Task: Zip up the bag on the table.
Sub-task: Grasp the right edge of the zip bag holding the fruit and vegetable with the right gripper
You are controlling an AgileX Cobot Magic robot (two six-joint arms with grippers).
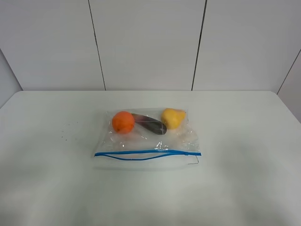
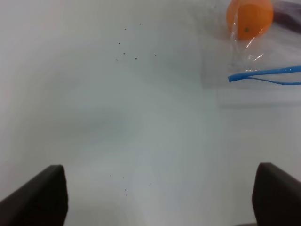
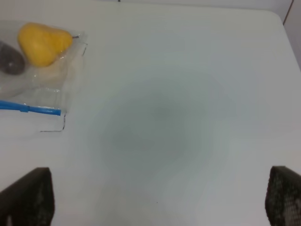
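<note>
The clear bag [image 1: 148, 136] lies flat on the middle of the white table [image 1: 244, 141]. An orange [image 1: 123, 122], a dark purple vegetable [image 1: 149, 124] and a yellow pear [image 1: 172, 117] show through it. Its blue zipper strip [image 1: 147, 154] runs along the near edge, its two tracks gaping apart from the left end to past the middle. Neither arm shows in the exterior view. My left gripper [image 2: 155, 202] is open and empty, well short of the bag's orange corner [image 2: 249, 16]. My right gripper [image 3: 155, 200] is open and empty, away from the pear corner [image 3: 44, 42].
A few small dark specks [image 1: 63, 137] mark the table left of the bag. A white panelled wall [image 1: 146, 42] stands behind the far edge. The table's rounded far right corner [image 3: 280, 16] shows in the right wrist view.
</note>
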